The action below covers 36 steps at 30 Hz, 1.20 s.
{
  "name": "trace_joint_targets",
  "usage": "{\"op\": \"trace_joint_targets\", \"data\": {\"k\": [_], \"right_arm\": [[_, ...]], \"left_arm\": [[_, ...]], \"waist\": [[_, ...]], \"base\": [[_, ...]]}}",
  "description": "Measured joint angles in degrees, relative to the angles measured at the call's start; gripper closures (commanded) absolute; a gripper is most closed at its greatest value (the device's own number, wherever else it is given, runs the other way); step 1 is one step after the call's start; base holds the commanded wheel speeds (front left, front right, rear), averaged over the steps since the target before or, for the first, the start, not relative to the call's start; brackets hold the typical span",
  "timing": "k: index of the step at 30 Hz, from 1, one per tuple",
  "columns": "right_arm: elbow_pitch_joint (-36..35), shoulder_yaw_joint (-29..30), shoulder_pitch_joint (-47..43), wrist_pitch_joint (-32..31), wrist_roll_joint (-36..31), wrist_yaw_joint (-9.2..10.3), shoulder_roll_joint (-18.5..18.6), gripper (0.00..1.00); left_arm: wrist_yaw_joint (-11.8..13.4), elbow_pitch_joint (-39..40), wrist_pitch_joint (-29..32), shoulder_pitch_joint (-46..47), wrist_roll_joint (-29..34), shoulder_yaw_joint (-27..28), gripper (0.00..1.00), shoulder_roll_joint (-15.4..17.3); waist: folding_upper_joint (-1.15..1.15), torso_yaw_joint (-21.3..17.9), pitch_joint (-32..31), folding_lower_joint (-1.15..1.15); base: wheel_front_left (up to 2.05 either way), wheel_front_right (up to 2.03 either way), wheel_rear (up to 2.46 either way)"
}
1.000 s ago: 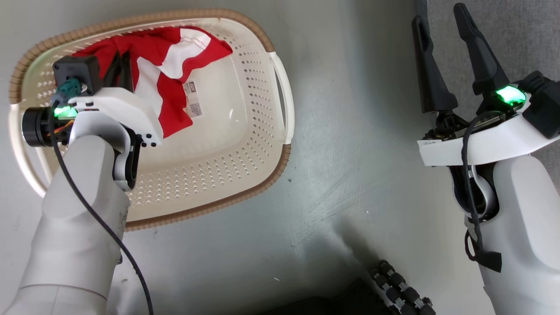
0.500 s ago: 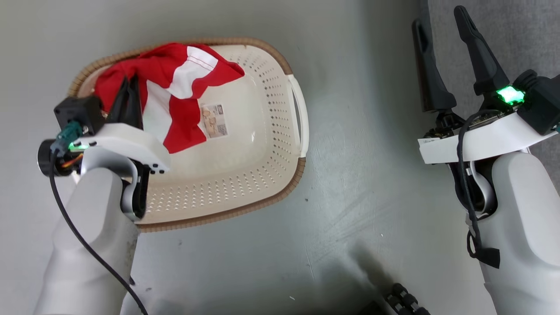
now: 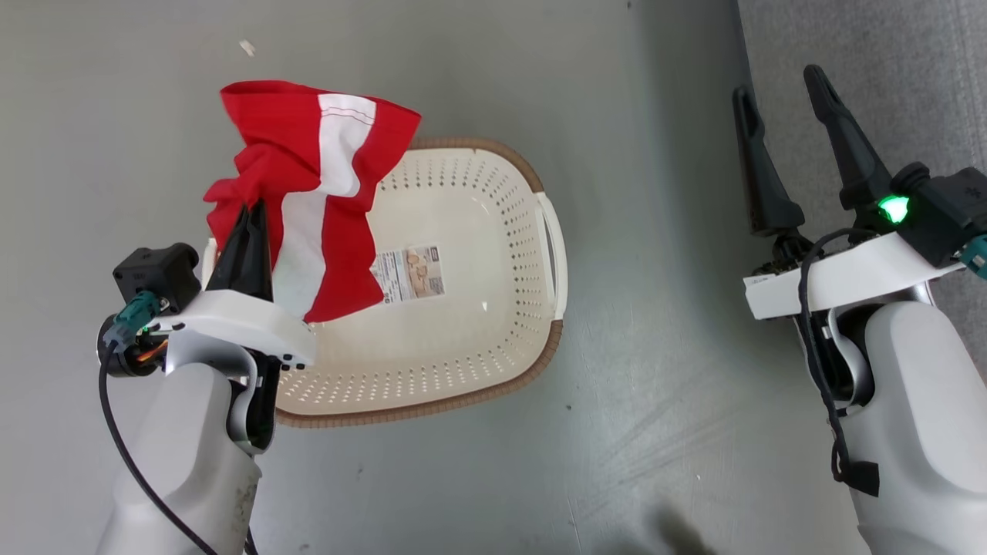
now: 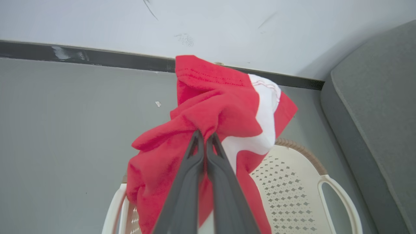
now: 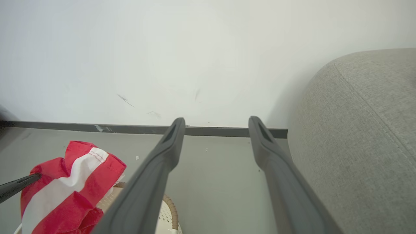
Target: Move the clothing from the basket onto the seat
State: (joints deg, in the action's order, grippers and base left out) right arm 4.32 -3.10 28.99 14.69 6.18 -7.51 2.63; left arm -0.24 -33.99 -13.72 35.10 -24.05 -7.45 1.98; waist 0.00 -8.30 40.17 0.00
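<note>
The left gripper is clamped on the red-and-white clothing, which hangs over the basket's far-left rim, seemingly clear of it (its lower hem is hidden). The seat lies well to the right, beyond the right gripper, jaws spread and empty; bare floor between leaves room for the carry.

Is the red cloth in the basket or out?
Out. The red cloth hangs bunched from the shut left hand above the basket, whose bare bottom shows.
</note>
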Motion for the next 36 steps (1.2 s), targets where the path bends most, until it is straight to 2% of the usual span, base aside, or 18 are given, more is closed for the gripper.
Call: {"op": "trace_joint_targets", "data": {"k": [19,24,36], "right_arm": [[3.1,-0.9,-9.4,0.0,-2.8,0.0,0.7,0.0],[3.4,-3.5,-11.4,0.0,-3.5,0.01,1.2,0.0],[3.8,-14.7,-13.5,0.0,-4.5,0.0,1.2,0.0]], "left_arm": [[-0.4,6.1,-0.5,-10.6,-2.7,-0.6,1.0,-0.2],[-0.4,9.0,-0.5,-13.2,-2.7,-1.9,1.0,-0.2],[0.6,12.9,1.1,-18.7,-4.2,-6.4,1.0,-0.2]], "waist": [[0.0,4.8,-15.6,0.0],[0.0,6.4,-20.5,0.0],[0.0,9.6,-28.9,0.0]], "base": [[0.0,0.0,0.0],[0.0,0.0,0.0],[0.0,0.0,0.0]]}}
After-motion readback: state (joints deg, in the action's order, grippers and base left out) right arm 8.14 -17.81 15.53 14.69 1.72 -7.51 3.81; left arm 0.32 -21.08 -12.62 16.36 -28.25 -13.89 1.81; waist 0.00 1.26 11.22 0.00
